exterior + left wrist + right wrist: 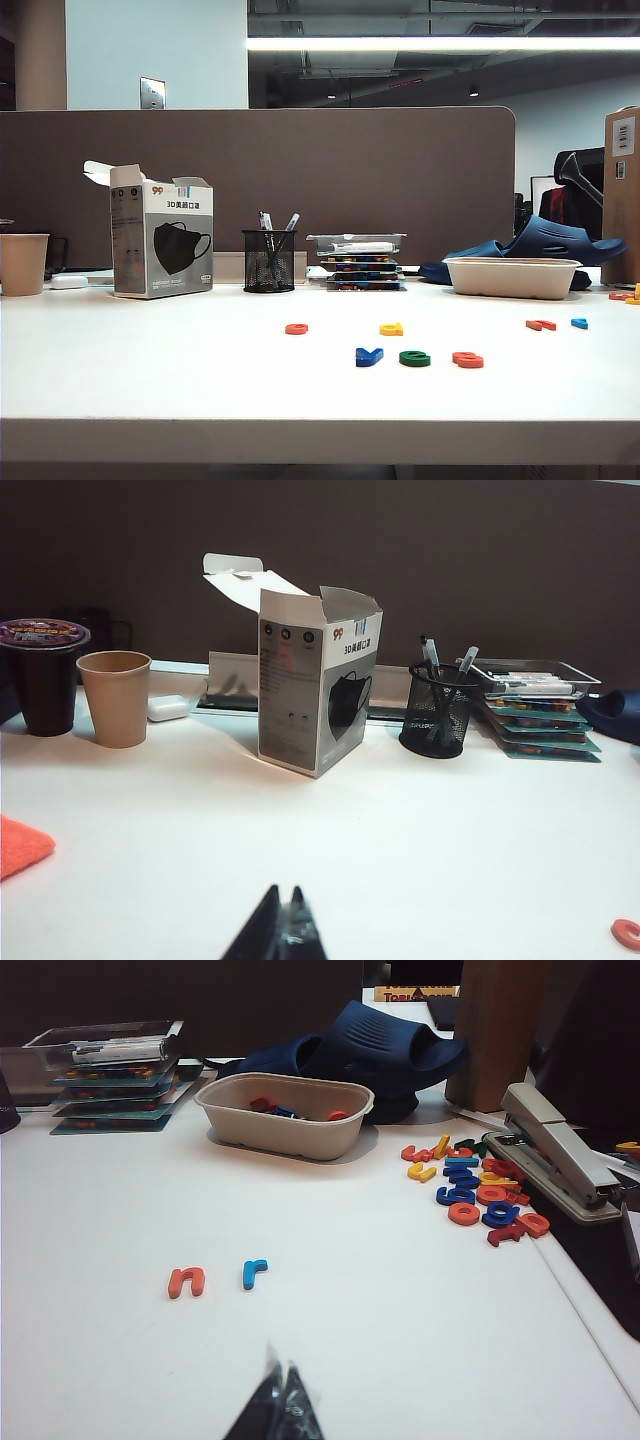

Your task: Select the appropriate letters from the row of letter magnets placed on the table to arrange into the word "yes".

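White tabletop point(150, 370) carrying the lettered magnets, backed by a brown partition point(380, 180). Lying in a front row near the centre: blue "y" point(369, 356), green "e" point(414, 358), red "s" point(467, 360), side by side, reading "yes". Lying behind, at 12 o'clock of the "y": yellow letter point(391, 328); at 10 o'clock: orange-red letter point(296, 328). Lying at 2 o'clock of the "s": orange-red "n" point(186, 1282) and light-blue "r" point(254, 1273). Left gripper point(280, 932) hovering above bare tabletop, fingers pressed together. Right gripper point(278, 1407) hovering near the "r", fingers pressed together.
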You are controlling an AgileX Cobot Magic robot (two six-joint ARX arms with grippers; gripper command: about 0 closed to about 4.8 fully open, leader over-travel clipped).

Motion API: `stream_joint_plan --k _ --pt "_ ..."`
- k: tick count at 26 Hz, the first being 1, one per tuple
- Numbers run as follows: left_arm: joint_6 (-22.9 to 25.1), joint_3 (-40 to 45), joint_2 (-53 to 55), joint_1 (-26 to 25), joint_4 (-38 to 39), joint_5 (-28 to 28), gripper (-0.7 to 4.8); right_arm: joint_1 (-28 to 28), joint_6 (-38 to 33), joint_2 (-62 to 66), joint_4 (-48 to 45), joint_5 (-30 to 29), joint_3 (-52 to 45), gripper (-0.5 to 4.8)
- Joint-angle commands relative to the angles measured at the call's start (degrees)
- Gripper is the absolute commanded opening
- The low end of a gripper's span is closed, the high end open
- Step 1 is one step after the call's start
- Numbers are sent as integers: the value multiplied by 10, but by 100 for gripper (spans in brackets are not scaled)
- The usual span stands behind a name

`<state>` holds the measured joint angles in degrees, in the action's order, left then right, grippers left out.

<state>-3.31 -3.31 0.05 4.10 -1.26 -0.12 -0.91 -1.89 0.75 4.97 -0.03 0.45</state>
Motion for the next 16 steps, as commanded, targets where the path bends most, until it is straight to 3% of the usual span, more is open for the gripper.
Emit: stream_joint_plan --k 1,16 --pt "5 15 0 0 -43 1 -5 1 0 -1 -9 0 -4 0" --pt "13 29 0 0 -31 -1 -5 1 0 -1 -9 0 -4 0"
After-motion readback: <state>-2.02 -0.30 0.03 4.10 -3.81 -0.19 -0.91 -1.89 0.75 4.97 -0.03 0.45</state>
